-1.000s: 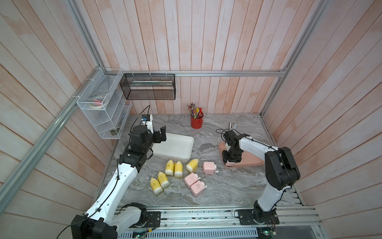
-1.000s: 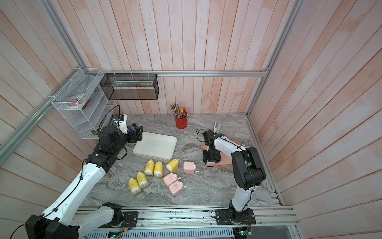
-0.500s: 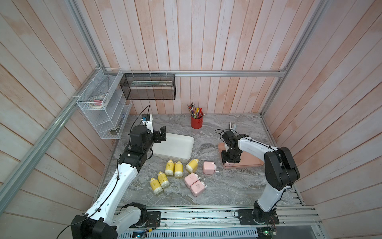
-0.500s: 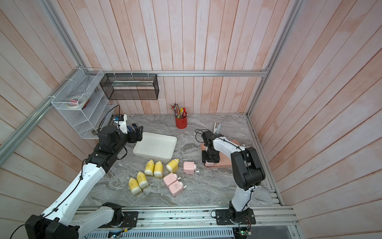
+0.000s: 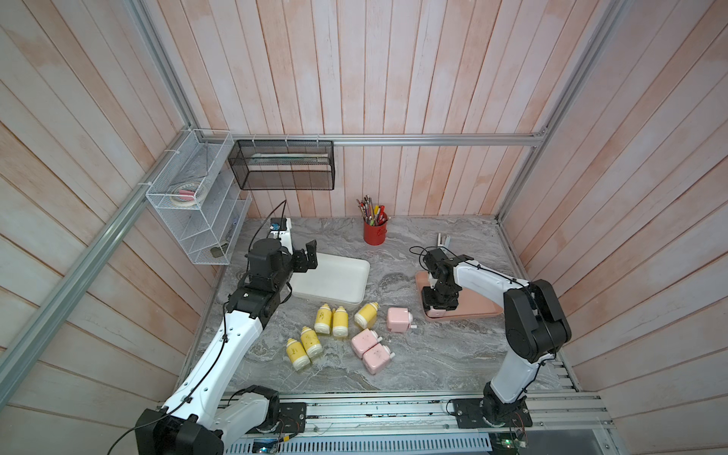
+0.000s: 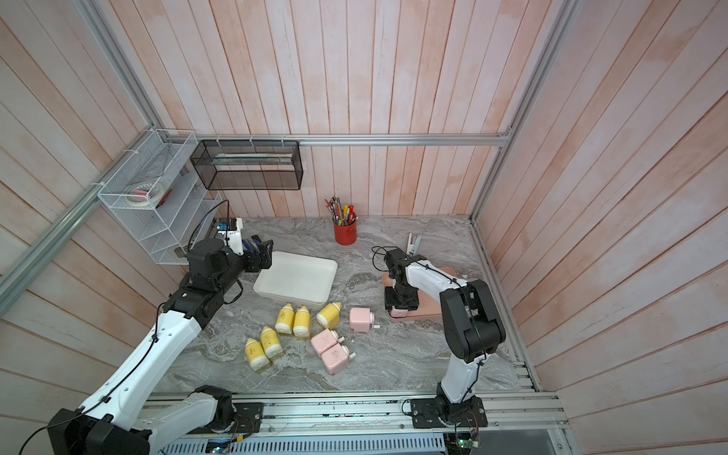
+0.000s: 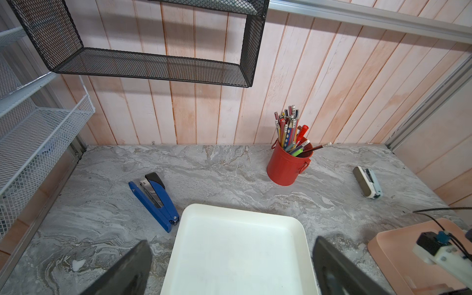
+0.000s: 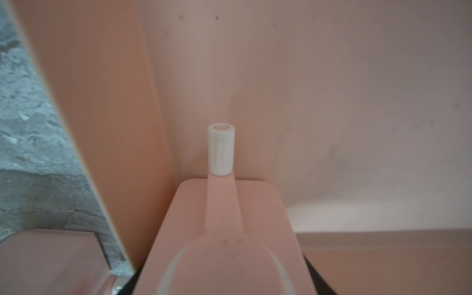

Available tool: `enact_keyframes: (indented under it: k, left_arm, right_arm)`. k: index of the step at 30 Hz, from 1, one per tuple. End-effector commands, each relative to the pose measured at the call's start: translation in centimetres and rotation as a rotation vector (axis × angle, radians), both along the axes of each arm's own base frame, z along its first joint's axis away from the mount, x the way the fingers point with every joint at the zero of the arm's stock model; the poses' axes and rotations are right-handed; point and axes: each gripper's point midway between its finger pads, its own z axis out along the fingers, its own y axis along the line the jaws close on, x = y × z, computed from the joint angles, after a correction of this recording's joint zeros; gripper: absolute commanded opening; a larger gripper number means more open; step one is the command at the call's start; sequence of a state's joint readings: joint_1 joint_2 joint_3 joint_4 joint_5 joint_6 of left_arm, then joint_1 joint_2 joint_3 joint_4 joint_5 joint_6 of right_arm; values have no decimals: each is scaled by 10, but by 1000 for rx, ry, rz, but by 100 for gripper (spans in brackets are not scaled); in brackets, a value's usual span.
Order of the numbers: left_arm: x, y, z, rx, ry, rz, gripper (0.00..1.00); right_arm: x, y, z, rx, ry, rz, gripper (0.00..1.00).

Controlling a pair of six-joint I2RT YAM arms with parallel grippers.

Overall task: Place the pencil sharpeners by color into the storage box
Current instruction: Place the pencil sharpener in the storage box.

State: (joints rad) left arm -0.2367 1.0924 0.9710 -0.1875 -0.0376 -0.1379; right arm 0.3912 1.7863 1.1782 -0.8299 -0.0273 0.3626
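My right gripper [image 5: 440, 305] [image 6: 401, 303] is shut on a pale pink pencil sharpener [image 8: 224, 229], whose white crank [image 8: 221, 149] points away from it. It holds the sharpener low inside the near-left corner of the pink storage box [image 5: 478, 305] [image 6: 429, 307]. My left gripper [image 5: 307, 256] [image 7: 232, 245] hangs open and empty over the left end of the white storage box [image 5: 335, 279] [image 7: 237, 255]. Several yellow bottles [image 5: 340, 322] and three more pink sharpeners [image 5: 398, 320] [image 5: 364, 340] [image 5: 377, 357] lie on the marble between the boxes and the front edge.
A red pencil cup [image 5: 374, 232] stands at the back. A blue stapler [image 7: 153, 199] lies left of the white box, and a small white stapler [image 7: 367, 185] lies behind the pink one. A white wire shelf [image 5: 197, 205] and a black mesh basket [image 5: 281, 169] hang on the walls.
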Motion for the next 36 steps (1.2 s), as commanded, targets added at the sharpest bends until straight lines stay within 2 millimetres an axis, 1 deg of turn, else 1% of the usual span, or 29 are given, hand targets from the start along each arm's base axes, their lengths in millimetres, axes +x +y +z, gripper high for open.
enact_keyframes:
  k: [1, 12, 22, 24, 29, 36]
  left_arm:
    - [0, 0, -3, 19, 1, -1, 100]
    - [0, 1, -3, 20, 1, 1, 100]
    - [-1, 0, -1, 19, -2, -1, 100]
    - [-1, 0, -2, 19, -1, -3, 100]
    - [-1, 0, -2, 19, -1, -1, 100]
    - [0, 0, -3, 19, 1, -1, 100]
  right_arm:
    - [-5, 2, -6, -8, 26, 18, 51]
    - [-3, 5, -3, -25, 21, 48, 60]
    - [-5, 4, -3, -47, 26, 69, 65]
    - [-5, 3, -3, -49, 25, 67, 67]
    - [-4, 4, -2, -49, 19, 65, 67]
    - [0, 4, 10, -46, -9, 65, 68]
